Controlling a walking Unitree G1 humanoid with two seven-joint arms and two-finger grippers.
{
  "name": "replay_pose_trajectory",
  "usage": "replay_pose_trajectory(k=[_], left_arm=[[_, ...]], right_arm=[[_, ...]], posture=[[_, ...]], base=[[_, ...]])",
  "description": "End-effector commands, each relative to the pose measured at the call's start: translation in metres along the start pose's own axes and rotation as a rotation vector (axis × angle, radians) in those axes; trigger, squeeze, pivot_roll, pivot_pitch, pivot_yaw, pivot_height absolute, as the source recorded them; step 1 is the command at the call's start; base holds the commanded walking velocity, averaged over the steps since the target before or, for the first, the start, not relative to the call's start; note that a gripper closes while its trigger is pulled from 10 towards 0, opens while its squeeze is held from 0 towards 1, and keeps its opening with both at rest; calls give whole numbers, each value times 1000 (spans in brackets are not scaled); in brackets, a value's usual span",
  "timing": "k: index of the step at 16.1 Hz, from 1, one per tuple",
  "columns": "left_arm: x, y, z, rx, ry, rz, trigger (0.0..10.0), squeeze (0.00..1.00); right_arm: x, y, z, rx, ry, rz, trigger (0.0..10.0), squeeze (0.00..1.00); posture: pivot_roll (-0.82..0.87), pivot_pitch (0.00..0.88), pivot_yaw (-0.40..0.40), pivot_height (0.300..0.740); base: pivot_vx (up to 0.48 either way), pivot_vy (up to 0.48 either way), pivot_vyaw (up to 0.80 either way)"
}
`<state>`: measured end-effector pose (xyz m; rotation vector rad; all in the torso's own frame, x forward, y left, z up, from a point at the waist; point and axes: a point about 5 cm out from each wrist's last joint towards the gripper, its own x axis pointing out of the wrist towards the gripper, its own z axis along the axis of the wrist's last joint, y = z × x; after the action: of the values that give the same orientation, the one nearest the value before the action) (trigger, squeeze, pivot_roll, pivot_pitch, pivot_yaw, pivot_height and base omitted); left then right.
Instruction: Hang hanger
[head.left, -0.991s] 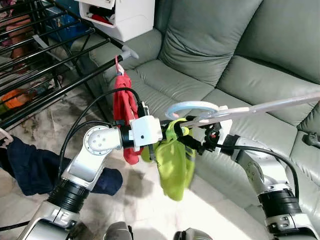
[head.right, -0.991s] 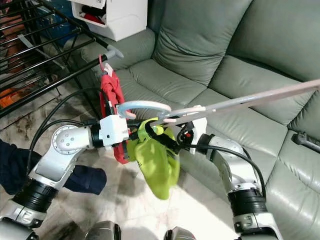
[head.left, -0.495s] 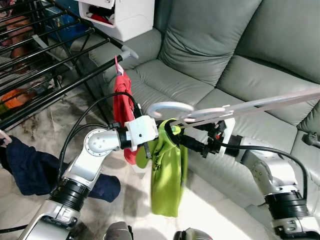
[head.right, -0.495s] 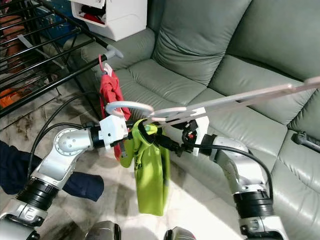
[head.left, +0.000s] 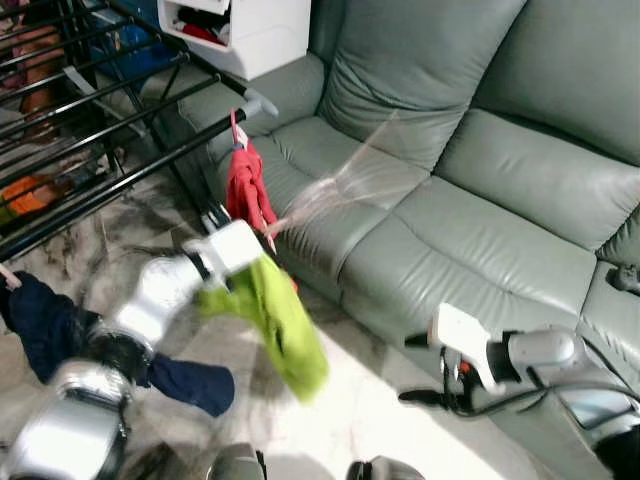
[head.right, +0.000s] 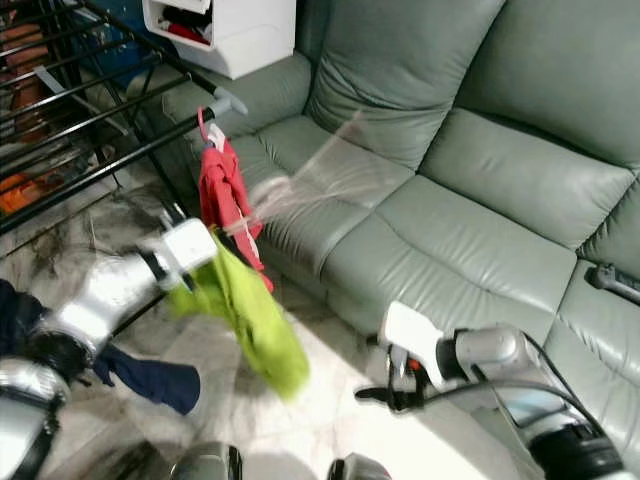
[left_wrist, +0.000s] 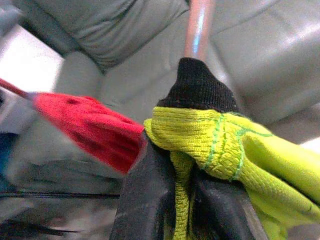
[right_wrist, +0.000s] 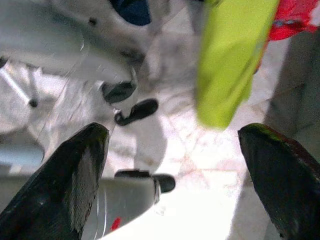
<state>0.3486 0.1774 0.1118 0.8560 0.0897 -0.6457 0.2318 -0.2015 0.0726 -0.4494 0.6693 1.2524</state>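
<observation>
no readable text, labels, brand marks, numbers or signs on anything in view

We are facing a sofa (head.left: 480, 150); a drying rack (head.left: 90, 130) is standing to its left.

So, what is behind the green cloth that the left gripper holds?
Behind the green cloth hangs a red garment from the black rack bar, with the grey sofa beyond. The cloth covers the red garment's lower part and the left gripper fingertips.

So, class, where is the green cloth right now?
The green cloth hangs from the left gripper, on the robot's left, just below the red garment on the drying rack.
</observation>
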Motion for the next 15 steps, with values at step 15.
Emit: replay_pose_trajectory(k=[15], left_arm=[[-25,51,-2,705,162,-536,0,0]], right_arm=[[33,14,21,-169,-29,95,10000,0]], posture=[[-28,29,58,740]], base=[[0,0,0]])
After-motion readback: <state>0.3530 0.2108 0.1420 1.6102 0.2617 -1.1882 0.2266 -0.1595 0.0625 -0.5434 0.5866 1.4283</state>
